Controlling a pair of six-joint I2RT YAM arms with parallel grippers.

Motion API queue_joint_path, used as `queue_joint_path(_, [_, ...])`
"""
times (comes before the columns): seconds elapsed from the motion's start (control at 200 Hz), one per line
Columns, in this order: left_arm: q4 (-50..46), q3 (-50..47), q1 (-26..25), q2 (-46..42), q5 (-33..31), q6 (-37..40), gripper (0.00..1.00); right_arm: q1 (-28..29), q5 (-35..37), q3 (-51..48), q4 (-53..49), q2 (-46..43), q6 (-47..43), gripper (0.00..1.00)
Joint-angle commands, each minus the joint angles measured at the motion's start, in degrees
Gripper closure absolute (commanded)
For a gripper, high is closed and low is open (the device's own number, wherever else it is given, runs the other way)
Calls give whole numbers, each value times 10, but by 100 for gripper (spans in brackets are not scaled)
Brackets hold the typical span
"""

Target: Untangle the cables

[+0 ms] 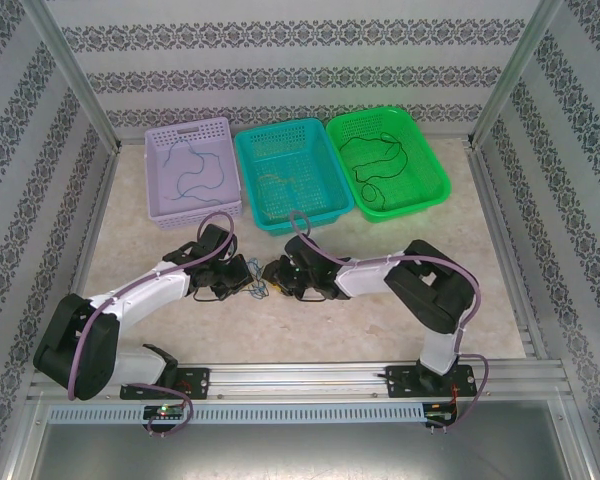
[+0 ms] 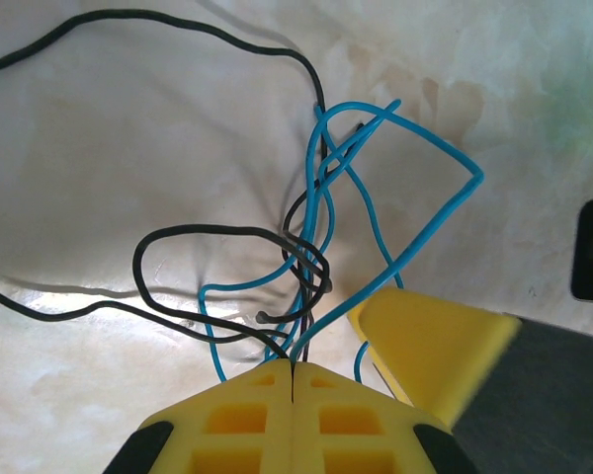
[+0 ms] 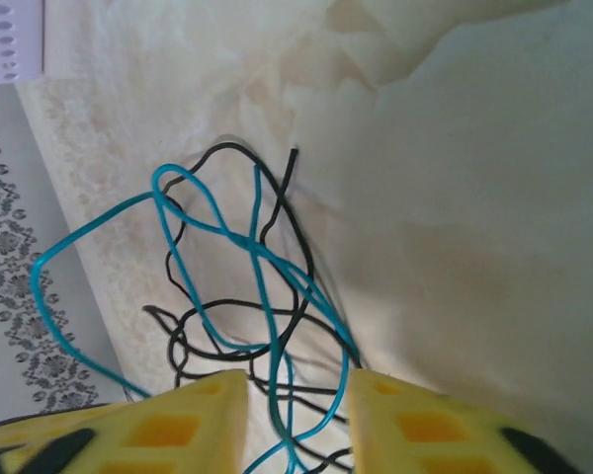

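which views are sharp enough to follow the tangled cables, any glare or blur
Left wrist: blue cable and black cable crisp, soft shadows under them, bright streak on the table. Right wrist: both sharp, near fingers soft. Top external: even light, tangle tiny.

Three baskets stand side by side along the back of the counter (image 1: 310, 330): the left basket (image 1: 185, 124), the middle basket (image 1: 280, 130) and the right basket (image 1: 375, 113), each with a loose cable (image 1: 375, 162) lying in it. In front of the middle basket's left end, a tangle (image 2: 308, 260) lies on the counter between the left gripper (image 1: 242, 280) and the right gripper (image 1: 278, 272). Its strands run into the left gripper's closed tips and between the right gripper's parted jaws.
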Motion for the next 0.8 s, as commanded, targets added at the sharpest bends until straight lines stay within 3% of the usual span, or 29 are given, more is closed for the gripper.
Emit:
queue_joint_path(0.0, [-11,6,-7,-6,-11,5,100,-2,6,23,13,12,-7,83])
queue_joint_path(0.06, [-18,5,-7,-10,-16,5,100,-6,19,24,9,2,-15,100])
queue_joint_path(0.3, [-124,14,12,-34,-84,7,100,-45,134,-29,-171,-205,-121,100])
queue_joint_path(0.48, [-141,5,46,-41,-92,3,100,-98,199,-30,-310,-368,-220,100])
queue_joint_path(0.794, [-149,35,65,-3,-114,-5,100,-170,215,31,-402,-443,-323,100])
